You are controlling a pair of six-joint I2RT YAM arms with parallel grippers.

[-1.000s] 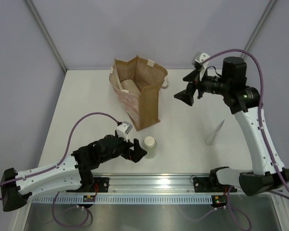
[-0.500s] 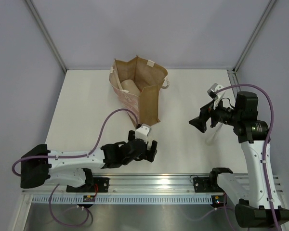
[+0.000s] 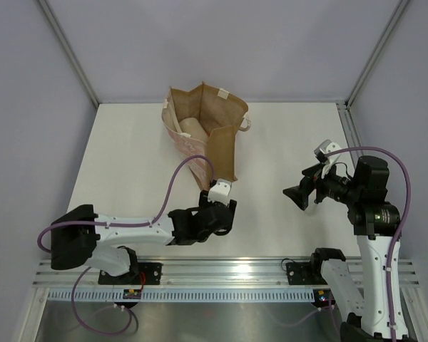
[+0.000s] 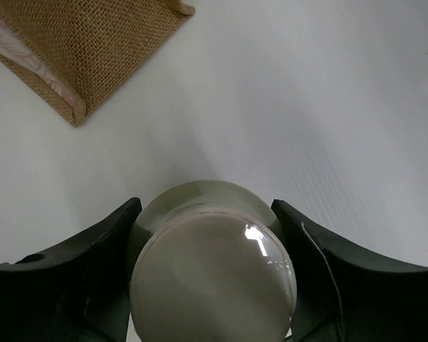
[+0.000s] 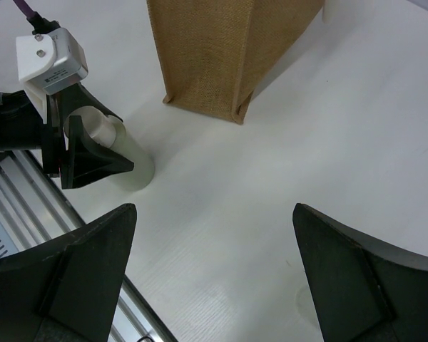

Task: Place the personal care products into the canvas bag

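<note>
The cream cylinder [image 4: 214, 278] stands upright on the white table, and my left gripper [image 4: 207, 214] is shut on it, with a black finger pressed to each side. In the right wrist view the cream cylinder [image 5: 132, 167] shows between the fingers of the left gripper [image 5: 85, 142]. From above, the left gripper [image 3: 225, 214] covers it, just in front of the canvas bag [image 3: 214, 149]. The bag stands upright with its mouth open and a pale product [image 3: 192, 128] inside. My right gripper [image 3: 294, 196] hovers open at the right, holding nothing [image 5: 214, 208].
An aluminium rail [image 3: 228, 271] runs along the near table edge under both arm bases. The bag's corner [image 4: 78, 43] lies close behind the left gripper. A white handle tab [image 3: 244, 125] sticks out of the bag's right side. Grey walls close the table off at the back and sides.
My left arm moved right over the cream cylinder and its jaws closed onto it. The right arm swung down from beside the bag to the near right, still open.
</note>
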